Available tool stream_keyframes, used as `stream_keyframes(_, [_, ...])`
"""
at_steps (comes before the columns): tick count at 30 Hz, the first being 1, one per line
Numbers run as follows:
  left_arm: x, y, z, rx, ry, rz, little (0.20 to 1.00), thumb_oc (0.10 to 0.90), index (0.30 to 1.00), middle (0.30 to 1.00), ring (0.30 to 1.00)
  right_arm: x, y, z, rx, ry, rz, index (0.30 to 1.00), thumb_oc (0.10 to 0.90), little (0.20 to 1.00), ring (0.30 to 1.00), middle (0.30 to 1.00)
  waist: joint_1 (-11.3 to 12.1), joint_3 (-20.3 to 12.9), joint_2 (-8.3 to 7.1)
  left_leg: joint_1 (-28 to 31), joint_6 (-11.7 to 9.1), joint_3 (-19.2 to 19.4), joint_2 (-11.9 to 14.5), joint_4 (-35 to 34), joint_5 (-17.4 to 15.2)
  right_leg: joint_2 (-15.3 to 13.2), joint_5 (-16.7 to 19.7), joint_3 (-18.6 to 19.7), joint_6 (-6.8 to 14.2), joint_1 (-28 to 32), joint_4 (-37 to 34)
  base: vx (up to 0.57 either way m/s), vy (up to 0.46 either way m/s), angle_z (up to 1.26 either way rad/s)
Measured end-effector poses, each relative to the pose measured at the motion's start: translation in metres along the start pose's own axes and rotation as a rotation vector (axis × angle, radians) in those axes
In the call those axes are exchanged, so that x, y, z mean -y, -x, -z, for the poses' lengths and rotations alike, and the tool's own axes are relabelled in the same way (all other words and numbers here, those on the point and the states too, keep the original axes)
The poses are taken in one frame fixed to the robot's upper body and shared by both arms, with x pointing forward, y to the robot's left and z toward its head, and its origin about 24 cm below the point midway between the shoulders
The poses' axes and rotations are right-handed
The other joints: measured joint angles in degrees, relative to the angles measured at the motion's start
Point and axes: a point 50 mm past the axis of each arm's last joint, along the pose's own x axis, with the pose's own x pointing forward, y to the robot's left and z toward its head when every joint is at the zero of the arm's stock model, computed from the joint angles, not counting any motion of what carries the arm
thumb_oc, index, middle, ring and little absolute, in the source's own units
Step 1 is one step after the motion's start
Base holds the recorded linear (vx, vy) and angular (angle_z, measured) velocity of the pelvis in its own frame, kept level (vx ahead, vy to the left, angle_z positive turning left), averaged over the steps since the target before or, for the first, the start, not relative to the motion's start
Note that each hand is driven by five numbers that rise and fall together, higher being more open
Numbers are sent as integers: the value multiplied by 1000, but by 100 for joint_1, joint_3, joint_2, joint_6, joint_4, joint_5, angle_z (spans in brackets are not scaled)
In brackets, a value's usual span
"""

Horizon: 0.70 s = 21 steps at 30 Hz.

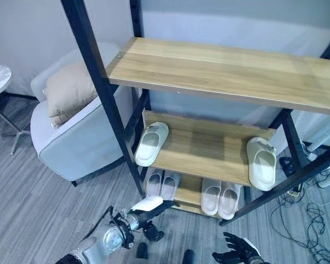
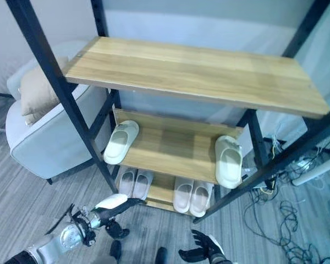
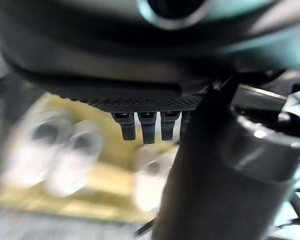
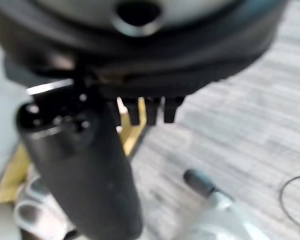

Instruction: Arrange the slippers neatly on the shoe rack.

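Looking across from left to right, the left robot hand (image 1: 148,212) hangs low in front of the shoe rack (image 1: 220,69), fingers relaxed and straight-ish, holding nothing as far as I can tell. It sits just in front of the bottom shelf, right by the left pair of slippers (image 1: 161,184), which stand side by side with toes pointing into the rack.

Up and slightly beyond that hand, on the middle shelf (image 1: 209,151), lies the left single slipper (image 1: 152,143). Its long axis runs front to back but tilts a bit, heel hanging off the front edge. So the left arm is clearly the nearer one for it, reaching up and forward.

Further right on the bottom shelf is the right pair of slippers (image 1: 220,197), also tidy. Then the right single slipper (image 1: 262,163) sits at the far right end of the middle shelf, long axis front to back, heel end poking past the front edge. The right robot hand (image 1: 237,254) is low and nearer to me, fingers spread open and empty, well below and a little left of that slipper. My guess is those two singles need bringing together.
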Motion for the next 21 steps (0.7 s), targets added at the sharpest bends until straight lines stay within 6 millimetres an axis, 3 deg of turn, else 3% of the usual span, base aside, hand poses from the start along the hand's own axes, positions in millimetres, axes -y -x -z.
stream_keyframes(3, [-10,-13,-17,74,-19,21,900,800,900,900,900,-7,-7,0,-55,44,-3,900,800,900,900,900,-163,-42,47,127,219,-65,-239,-315,50,-196,121,173,194,-88,41,21,157,-29])
stream_keyframes(6, [-13,-14,-16,68,-28,29,900,800,900,900,900,-13,-9,-5,-39,33,-3,900,800,900,900,900,-305,-29,-14,229,368,37,-327,-486,195,-310,146,210,326,-197,177,1,92,-15])
stream_keyframes(8, [-14,-13,-12,52,-49,62,900,800,900,900,900,-12,-13,-16,-13,53,12,900,800,900,900,900,-339,-1,-92,279,464,226,-339,-485,207,-462,36,188,492,-422,649,-25,-32,-28])
stream_keyframes(11, [-21,-14,-11,48,-93,92,900,800,900,900,900,-23,-15,-18,-13,54,-2,900,800,900,900,900,-396,4,-160,351,579,218,-376,-499,159,-543,-26,257,496,-453,845,-44,-71,-1])
stream_keyframes(21, [-42,-16,-27,143,69,-58,900,800,900,900,900,-39,-14,-16,-24,78,-36,900,800,900,900,900,-395,-100,61,451,441,36,-365,-521,102,-403,154,284,393,122,0,52,-166,8])
